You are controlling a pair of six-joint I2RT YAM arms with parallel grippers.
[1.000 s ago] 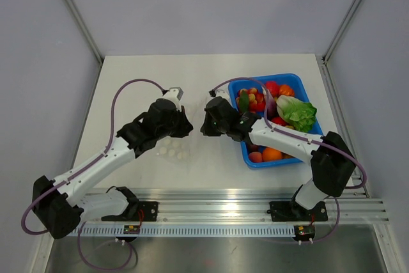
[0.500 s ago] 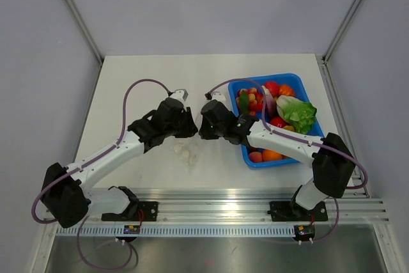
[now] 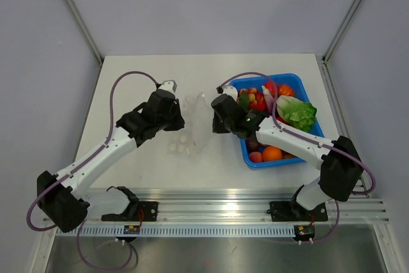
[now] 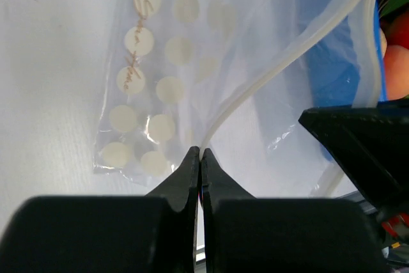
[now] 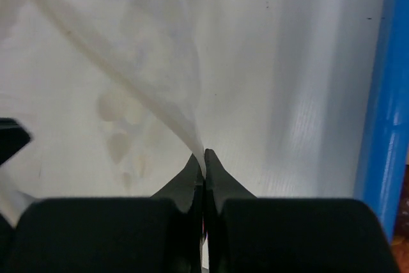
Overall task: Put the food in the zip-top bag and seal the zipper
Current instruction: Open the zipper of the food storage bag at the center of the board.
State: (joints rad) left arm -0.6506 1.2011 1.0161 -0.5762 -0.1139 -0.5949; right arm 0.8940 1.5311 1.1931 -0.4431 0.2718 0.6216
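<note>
- In the top view, your left gripper [image 3: 179, 118] and right gripper [image 3: 215, 123] face each other over the middle of the table [image 3: 140, 75], with the clear bag [image 3: 195, 116] stretched between them. Its white dots show best at its near end, low by the table top. From up here you cannot tell how either pair of fingers stands.
- In the same view, the food [image 3: 272, 153] lies in the blue tray [image 3: 300, 80] at the right of the table, just beside the right gripper. The lettuce [image 3: 297, 112] is at the tray's right side, with orange, red and yellow pieces around it. No food can be seen in the bag.
- In your left wrist view, the left gripper [image 4: 200, 155] is pinched tight on the zipper strip [image 4: 220, 119] at the bag's edge. The dotted bag [image 4: 160, 81] spreads out beyond the fingers over the table. The black right gripper [image 4: 364, 151] sits at the right, and the blue tray [image 4: 332, 62] shows through the plastic.
- In your right wrist view, the right gripper [image 5: 204, 156] is likewise clamped on the zipper strip [image 5: 172, 116], which curves away to the upper left. The bag [image 5: 147, 62] is hazy here, with faint dots. The tray wall [image 5: 377, 94] runs down the right edge.
</note>
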